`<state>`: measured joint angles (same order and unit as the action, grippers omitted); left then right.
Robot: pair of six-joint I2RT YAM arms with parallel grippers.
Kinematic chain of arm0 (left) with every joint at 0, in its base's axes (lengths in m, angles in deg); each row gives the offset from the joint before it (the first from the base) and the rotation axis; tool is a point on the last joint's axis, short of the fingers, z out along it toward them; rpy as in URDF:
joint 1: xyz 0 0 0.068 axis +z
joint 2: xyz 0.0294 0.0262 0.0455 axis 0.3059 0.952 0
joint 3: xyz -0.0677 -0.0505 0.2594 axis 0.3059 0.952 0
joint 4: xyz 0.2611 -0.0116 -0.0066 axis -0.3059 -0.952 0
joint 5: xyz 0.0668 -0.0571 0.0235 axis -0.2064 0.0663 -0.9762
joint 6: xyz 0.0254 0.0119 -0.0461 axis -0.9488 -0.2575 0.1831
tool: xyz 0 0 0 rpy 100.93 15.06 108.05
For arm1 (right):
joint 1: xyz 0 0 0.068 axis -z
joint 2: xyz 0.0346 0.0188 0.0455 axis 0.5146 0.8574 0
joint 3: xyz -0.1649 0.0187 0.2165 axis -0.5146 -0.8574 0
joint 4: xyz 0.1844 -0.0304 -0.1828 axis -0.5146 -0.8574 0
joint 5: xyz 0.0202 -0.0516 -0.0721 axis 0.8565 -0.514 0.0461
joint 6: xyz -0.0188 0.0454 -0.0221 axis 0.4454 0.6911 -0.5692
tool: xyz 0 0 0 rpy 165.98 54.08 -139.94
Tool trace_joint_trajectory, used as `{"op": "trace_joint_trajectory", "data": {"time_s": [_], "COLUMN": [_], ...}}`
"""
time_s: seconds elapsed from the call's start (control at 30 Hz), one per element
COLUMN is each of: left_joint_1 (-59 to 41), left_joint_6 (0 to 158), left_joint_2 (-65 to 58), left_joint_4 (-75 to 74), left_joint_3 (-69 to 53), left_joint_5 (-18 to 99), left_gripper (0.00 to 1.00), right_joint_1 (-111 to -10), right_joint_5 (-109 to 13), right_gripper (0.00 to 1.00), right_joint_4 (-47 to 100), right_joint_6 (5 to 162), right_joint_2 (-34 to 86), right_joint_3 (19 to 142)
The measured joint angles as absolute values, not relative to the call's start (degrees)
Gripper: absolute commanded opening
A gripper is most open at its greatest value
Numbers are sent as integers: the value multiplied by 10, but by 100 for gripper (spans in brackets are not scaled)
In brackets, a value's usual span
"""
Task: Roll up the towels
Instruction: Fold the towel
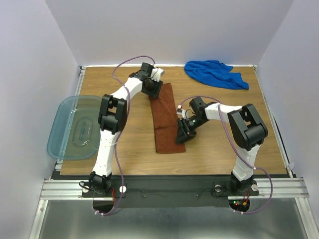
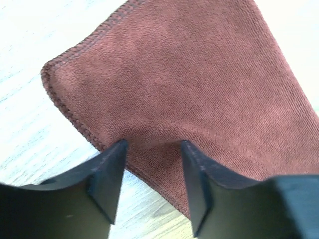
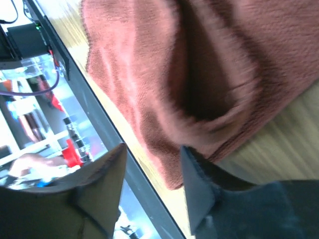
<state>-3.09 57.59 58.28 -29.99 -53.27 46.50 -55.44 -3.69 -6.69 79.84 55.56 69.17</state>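
We start with the wooden table [image 1: 219, 149], which carries everything. At its left edge the teal bin [image 1: 57, 117] hangs partly over the side, well apart from both cloths and out of the working area.

The rust-brown towel [image 1: 165, 122] lies in the middle of the table as a long narrow strip running from far to near. We judge it has been laid out this way so that it can be rolled from one end along its length. It is not rolled yet. The blue towel [image 1: 214, 73] sits crumpled in the far right corner, well apart from both arms, and we take it to be waiting its turn.

The left gripper [image 1: 152, 89] is down on the far end of the brown strip. In its wrist view the jaws stand moderately apart, tips pressed into the cloth just inside the hemmed edge near a corner, with a small pucker of fabric rising between them. That looks to us like the gripper letting go of the cloth.

The right gripper [image 1: 182, 134] is at the strip's right edge, towards the near end. Its jaws are also spread with nothing between them. The cloth ahead of it looks lifted into a fold, though the view is blurred.
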Motion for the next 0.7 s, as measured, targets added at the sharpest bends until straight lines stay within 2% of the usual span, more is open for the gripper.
{"op": "trace_joint_trajectory", "data": {"time_s": [0.07,0.1,0.17,0.2,0.23,0.27,0.3,0.33,0.37,0.57,0.7], "left_joint_1": [-31,-31,-30,-30,-29,-28,-26,-24,-23,2,6], "left_joint_6": [572,565,559,557,556,553,551,547,545,526,505], "left_joint_2": [575,564,532,506,486,447,412,367,342,11,-146], "left_joint_4": [-300,-296,-296,-298,-302,-307,-304,-301,-297,-212,-162], "left_joint_3": [-526,-514,-480,-458,-443,-423,-406,-386,-374,-234,-153], "left_joint_5": [471,471,469,469,468,467,467,467,467,454,447], "left_gripper": [79,89,98,99,99,99,99,99,99,99,99], "right_joint_1": [-556,-558,-558,-558,-557,-554,-550,-545,-537,-515,-516], "right_joint_5": [-38,-46,-62,-71,-85,-92,-103,-113,-123,-208,-248], "right_gripper": [58,63,68,75,76,83,97,99,100,100,100], "right_joint_4": [-68,-69,-72,-73,-79,-85,-90,-96,-99,-113,-119], "right_joint_6": [800,800,799,798,796,794,787,778,768,747,748], "right_joint_2": [543,528,494,471,443,420,395,376,353,264,237], "right_joint_3": [692,692,692,693,697,704,714,724,734,748,736]}}
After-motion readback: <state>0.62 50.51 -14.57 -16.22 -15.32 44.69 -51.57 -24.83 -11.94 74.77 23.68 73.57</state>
